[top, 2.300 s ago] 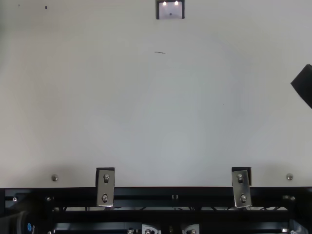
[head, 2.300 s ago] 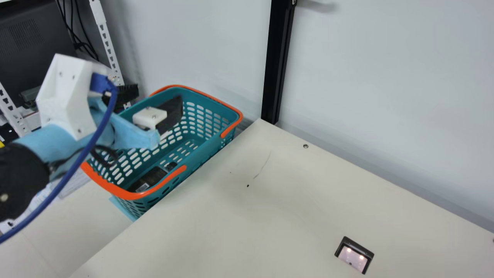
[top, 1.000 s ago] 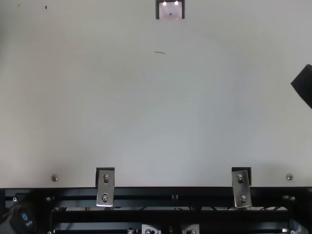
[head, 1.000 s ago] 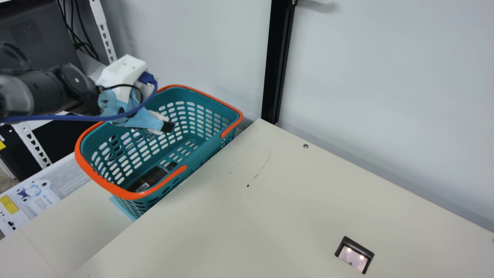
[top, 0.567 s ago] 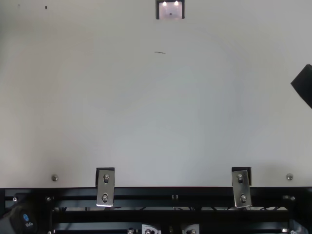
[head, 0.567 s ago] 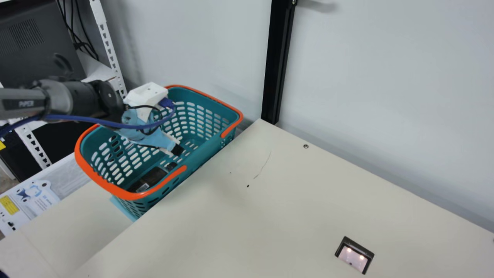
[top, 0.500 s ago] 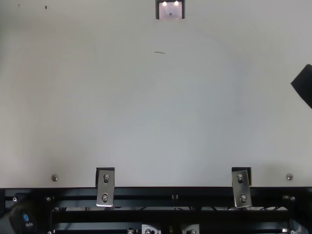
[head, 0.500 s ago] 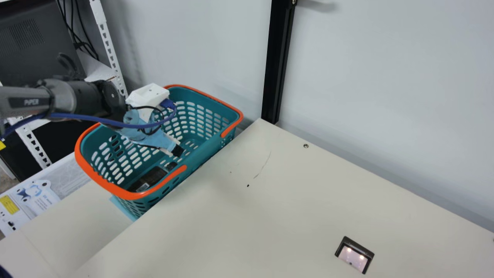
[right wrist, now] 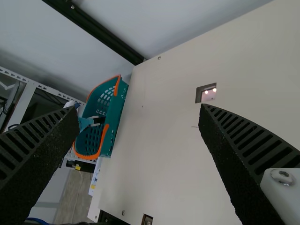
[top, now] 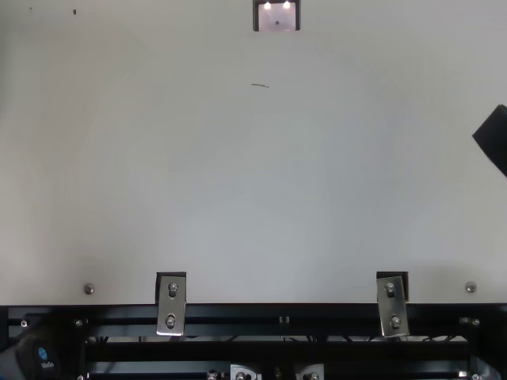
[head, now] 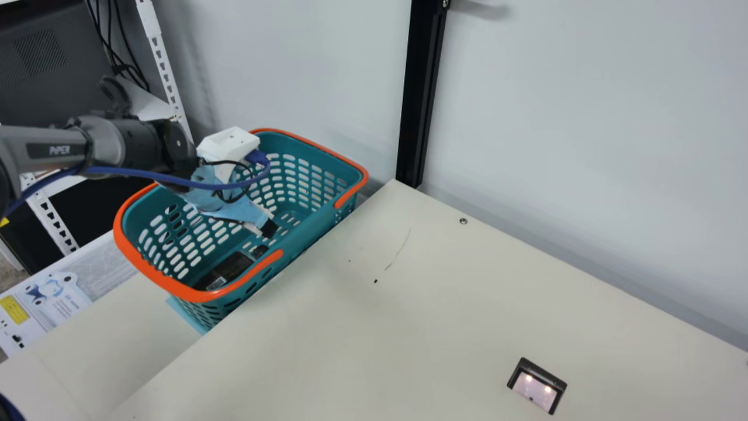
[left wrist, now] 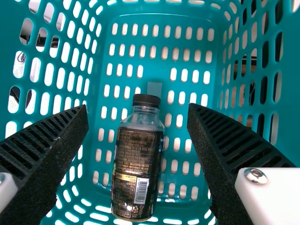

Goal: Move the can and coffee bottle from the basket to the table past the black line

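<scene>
With the coffee bottle [left wrist: 137, 173] lying in the basket [head: 315, 228] at nine o'clock in the main view, its transfer to the table [head: 444, 304] remains undone, both left gripper [left wrist: 138, 111] and right gripper [right wrist: 139, 112] spread wide, unladen; the can's progress I cannot tell.

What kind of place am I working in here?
Probably a robot lab or test bench: an arm reaches over a shopping basket beside a bare-topped table, with metal shelving and loose cables behind.

Bright, soft light glints twice on the framed panel [head: 534, 393].
</scene>
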You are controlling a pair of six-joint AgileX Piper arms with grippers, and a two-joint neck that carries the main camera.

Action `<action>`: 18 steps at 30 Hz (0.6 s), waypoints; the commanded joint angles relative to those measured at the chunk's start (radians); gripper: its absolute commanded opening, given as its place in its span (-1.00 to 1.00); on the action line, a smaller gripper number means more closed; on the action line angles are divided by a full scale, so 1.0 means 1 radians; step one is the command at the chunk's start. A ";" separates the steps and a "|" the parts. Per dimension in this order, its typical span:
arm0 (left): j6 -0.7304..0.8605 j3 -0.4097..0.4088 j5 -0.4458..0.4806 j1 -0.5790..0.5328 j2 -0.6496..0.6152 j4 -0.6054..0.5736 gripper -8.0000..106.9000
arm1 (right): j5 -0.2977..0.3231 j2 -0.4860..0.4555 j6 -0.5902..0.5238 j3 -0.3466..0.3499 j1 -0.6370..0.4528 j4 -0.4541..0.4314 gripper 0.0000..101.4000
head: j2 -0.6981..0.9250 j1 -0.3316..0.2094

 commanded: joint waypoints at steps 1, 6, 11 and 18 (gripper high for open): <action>-0.064 -0.043 0.052 -0.004 0.023 0.065 0.71 | 0.000 0.000 0.000 0.000 0.000 0.000 1.00 | 0.011 -0.020; -0.150 -0.151 0.171 -0.017 0.079 0.160 0.71 | 0.000 0.000 0.000 0.000 0.000 0.000 1.00 | 0.011 -0.020; -0.177 -0.239 0.282 -0.030 0.131 0.209 0.71 | 0.000 0.000 0.000 0.000 0.000 0.000 1.00 | 0.011 -0.020; -0.165 -0.295 0.377 -0.038 0.189 0.225 0.71 | 0.000 0.000 0.000 0.000 0.000 0.000 1.00 | 0.011 -0.020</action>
